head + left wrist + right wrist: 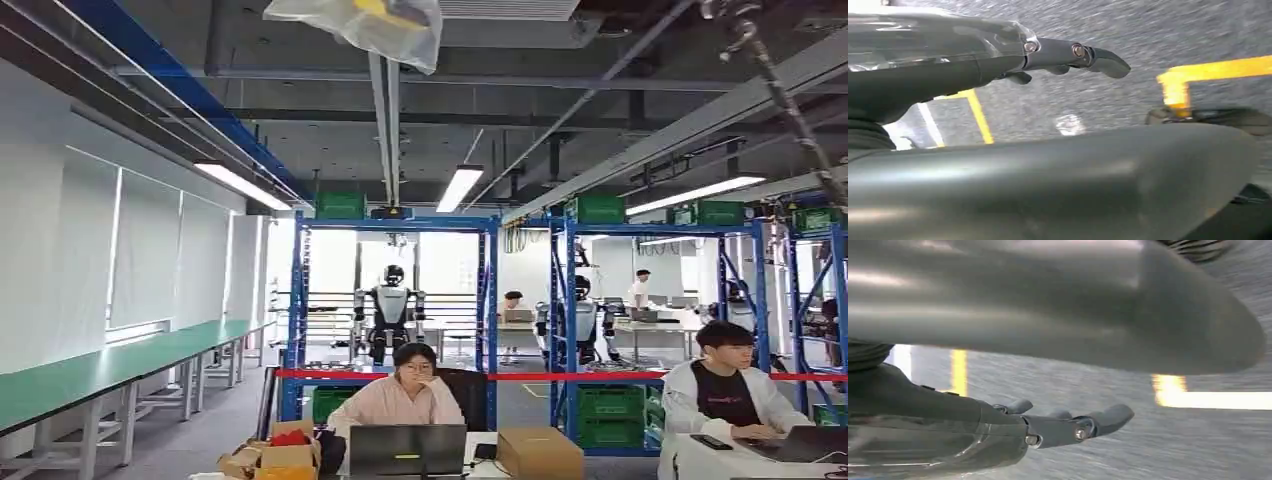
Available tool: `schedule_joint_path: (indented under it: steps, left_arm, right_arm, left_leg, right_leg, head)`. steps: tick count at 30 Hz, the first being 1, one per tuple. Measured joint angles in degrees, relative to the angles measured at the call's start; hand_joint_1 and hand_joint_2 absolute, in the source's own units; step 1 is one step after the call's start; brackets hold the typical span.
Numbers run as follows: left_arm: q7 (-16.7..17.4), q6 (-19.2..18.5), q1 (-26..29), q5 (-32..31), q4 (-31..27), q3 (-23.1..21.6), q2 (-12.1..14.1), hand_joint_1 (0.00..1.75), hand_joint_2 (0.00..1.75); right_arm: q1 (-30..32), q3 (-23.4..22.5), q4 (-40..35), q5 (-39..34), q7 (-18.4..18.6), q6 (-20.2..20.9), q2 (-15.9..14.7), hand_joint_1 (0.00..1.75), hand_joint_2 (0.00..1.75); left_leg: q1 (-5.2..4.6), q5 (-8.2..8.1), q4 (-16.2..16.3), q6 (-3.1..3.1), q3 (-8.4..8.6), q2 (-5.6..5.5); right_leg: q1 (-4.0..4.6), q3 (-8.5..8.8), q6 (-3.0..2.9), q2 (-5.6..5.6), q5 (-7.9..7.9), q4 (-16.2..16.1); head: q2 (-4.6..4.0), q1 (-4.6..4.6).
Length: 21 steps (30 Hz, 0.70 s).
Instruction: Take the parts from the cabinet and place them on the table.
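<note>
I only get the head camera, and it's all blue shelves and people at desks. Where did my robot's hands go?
Observer: The left hand is down low over a grey floor, holding nothing.
Operator: And the other one?
Observer: The right hand is over the floor too, with its fingers stretched out and nothing in them.
Operator: Is anything on the floor?
Observer: Yes, yellow tape lines are stuck on it near the left hand.
</note>
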Motion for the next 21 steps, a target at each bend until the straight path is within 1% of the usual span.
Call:
schedule_joint_path:
  steps: [1,2,3,4,5,6,7,8,9,10,11,12,13,14,15,16,17,18,19,20,21]
  left_arm:
    - [0.00,0.00,0.04,-0.02,0.00,0.00,0.00,0.00,0.00]
    - [0.00,0.00,0.01,0.00,0.00,0.00,-0.02,0.00,0.00]
    - [0.00,-0.02,-0.01,-0.02,0.00,0.00,-0.02,0.00,0.00]
    - [-0.02,-0.02,0.00,-0.02,0.00,0.00,-0.02,0.00,0.00]
    - [-0.02,-0.02,-0.01,-0.02,0.00,0.00,-0.02,0.00,0.00]
    - [-0.07,-0.02,-0.07,-0.02,0.00,0.00,-0.02,0.00,0.00]
    - [-0.11,-0.02,-0.17,-0.02,0.00,0.00,-0.02,0.00,0.00]
    - [-0.22,-0.04,-0.32,0.00,0.00,0.00,-0.02,0.00,0.00]
    - [-0.35,-0.09,-0.46,0.00,0.00,0.00,-0.02,0.00,0.00]
    - [-0.46,-0.09,-0.59,0.00,0.00,0.00,-0.02,0.00,0.00]
    - [-0.50,-0.11,-0.68,0.02,0.00,0.00,-0.04,0.00,0.00]
    - [-0.50,-0.17,-0.69,0.04,0.00,0.00,-0.04,0.00,0.00]
    - [-0.50,-0.17,-0.47,0.04,0.02,0.00,-0.22,0.00,0.00]
    - [-0.48,-0.11,-0.56,0.06,0.04,0.00,-0.31,0.00,0.00]
    - [-0.57,-0.15,-0.58,0.09,0.04,0.00,-0.31,0.00,0.00]
    - [-0.61,-0.15,-0.66,0.13,0.04,0.00,-0.33,0.00,0.00]
    - [-0.68,-0.15,-0.59,0.17,0.04,0.00,-0.37,0.00,0.00]
    - [-0.68,-0.15,-0.57,0.24,0.04,0.00,-0.39,0.00,0.00]
    - [-0.68,-0.13,-0.57,0.52,0.04,0.00,-0.39,0.00,0.00]
    - [-0.61,-0.04,-0.60,0.61,0.04,0.02,-0.39,0.00,0.00]
    - [-0.28,0.04,-0.64,0.72,0.04,0.07,-0.39,0.00,0.00]
  right_arm:
    - [0.13,-0.57,0.17,-0.02,1.46,-0.11,0.13,0.00,1.75]
    - [0.18,-1.04,0.41,0.04,2.70,-0.26,0.33,0.00,1.75]
    - [0.14,-1.35,0.57,0.22,3.66,-0.28,0.41,0.00,1.75]
    - [0.09,-1.72,0.68,0.42,4.49,-0.28,0.54,0.00,1.75]
    - [0.05,-2.10,0.74,0.53,5.13,-0.28,0.72,0.00,1.75]
    - [0.05,-2.43,0.81,0.55,5.63,-0.26,0.87,0.00,1.75]
    - [0.05,-2.58,0.94,0.57,5.83,-0.26,0.98,0.00,1.75]
    - [0.01,-2.84,0.96,0.63,5.98,-0.26,1.11,0.00,1.75]
    - [-0.01,-3.08,0.96,0.72,6.03,-0.22,1.18,0.00,1.75]
    - [-0.03,-3.28,0.98,0.83,6.03,-0.04,1.29,0.00,1.75]
    - [-0.17,-3.45,1.00,0.96,5.98,0.00,1.27,0.00,1.75]
    - [-0.25,-3.56,1.05,1.16,5.92,0.02,1.29,0.00,1.75]
    - [-0.12,-3.71,1.09,1.23,5.83,0.09,1.27,0.00,1.75]
    - [-0.16,-3.91,1.16,1.37,5.72,0.13,1.18,0.00,0.00]
    - [-0.12,-3.97,1.20,1.53,5.72,0.29,1.22,0.00,1.75]
    - [-0.04,-4.04,1.22,1.57,5.72,0.44,1.25,0.00,1.75]
    - [-0.04,-4.15,1.24,1.66,5.72,0.55,1.25,0.00,1.75]
    - [-0.13,-4.26,1.25,1.84,5.74,0.61,1.27,0.00,1.75]
    - [-0.13,-4.30,1.27,1.95,5.83,0.63,1.27,0.00,1.75]
    - [-0.09,-4.35,1.27,2.03,5.92,0.74,1.27,0.00,1.75]
    - [-0.07,-4.41,1.29,2.27,6.05,0.81,1.27,0.00,1.75]
  left_leg:
    - [0.03,-3.78,4.23,-0.18,-1.09,-0.07]
    - [0.04,-6.60,8.99,-0.35,-2.17,-0.08]
    - [0.05,-7.72,12.85,-0.44,-2.81,-0.09]
    - [0.05,-7.04,14.97,-0.50,-2.65,-0.12]
    - [0.06,-4.89,14.78,-0.53,-1.43,-0.13]
    - [0.10,-2.45,12.50,-0.54,0.77,-0.14]
    - [0.17,-0.84,8.41,-0.53,3.91,-0.14]
    - [0.27,-1.14,3.27,-0.49,7.68,-0.17]
    - [0.26,-1.86,-1.67,-0.44,11.33,-0.23]
    - [0.18,-3.37,-4.02,0.25,12.05,-0.37]
    - [0.13,-3.41,-3.98,0.34,11.58,-0.37]
    - [-0.04,-3.13,-3.63,0.77,11.13,-0.36]
    - [0.23,-2.59,-3.77,1.39,10.61,-0.28]
    - [0.37,-1.95,-3.79,1.84,10.06,0.05]
    - [0.43,-1.52,-3.83,2.28,9.41,0.05]
    - [0.40,-0.95,-3.82,2.50,8.63,0.03]
    - [0.36,-0.37,-3.82,2.54,7.98,0.04]
    - [0.33,0.18,-3.77,2.51,7.23,0.09]
    - [0.31,0.71,-3.75,2.46,6.61,0.21]
    - [0.29,1.16,-3.75,2.41,5.99,0.29]
    - [0.24,1.57,-3.74,2.34,5.50,0.29]
  right_leg:
    - [0.08,-0.98,-0.08,-0.06,0.64,0.16]
    - [0.18,-2.17,-0.21,-0.11,1.29,0.50]
    - [0.21,-3.48,-0.23,-0.12,1.86,1.01]
    - [0.21,-4.82,-0.19,-0.12,2.32,1.64]
    - [0.19,-6.26,-0.11,-0.10,2.74,2.39]
    - [0.15,-7.59,0.03,-0.08,3.07,3.18]
    - [0.12,-8.87,0.29,-0.07,3.31,4.05]
    - [0.08,-9.85,0.52,-0.05,3.54,4.95]
    - [0.46,-10.67,0.67,-0.02,3.61,6.00]
    - [0.47,-11.31,1.03,-0.06,3.92,6.53]
    - [0.43,-11.83,1.34,-0.07,4.57,6.75]
    - [0.35,-12.05,1.63,-0.07,5.12,6.71]
    - [0.45,-12.35,1.94,0.10,5.46,6.73]
    - [0.22,-12.79,2.39,0.41,4.24,7.19]
    - [0.09,-13.31,2.83,0.44,1.33,8.99]
    - [-0.14,-14.29,3.18,0.42,-1.95,12.21]
    - [-0.29,-15.35,3.50,0.43,-4.89,16.50]
    - [-0.39,-16.39,3.72,0.42,-6.52,20.77]
    - [-0.49,-16.69,3.85,0.42,-6.04,23.61]
    - [-0.53,-15.87,3.89,0.43,-4.17,23.85]
    - [-0.52,-13.90,3.78,0.44,-1.98,21.72]
  head:
    - [0.00,0.00]
    - [0.00,-0.02]
    - [-0.02,0.00]
    - [-0.02,-0.02]
    - [-0.02,-0.02]
    - [-0.02,-0.02]
    - [-0.02,0.00]
    - [-0.02,-0.02]
    - [-0.02,0.00]
    - [0.00,-0.04]
    - [-0.02,-0.04]
    - [-0.02,-0.02]
    - [0.00,-0.02]
    - [-0.02,-0.02]
    - [0.04,-0.02]
    - [0.00,-0.04]
    - [0.00,-0.04]
    - [0.00,-0.04]
    - [-0.02,-0.07]
    - [0.00,-0.07]
    - [0.00,-0.04]
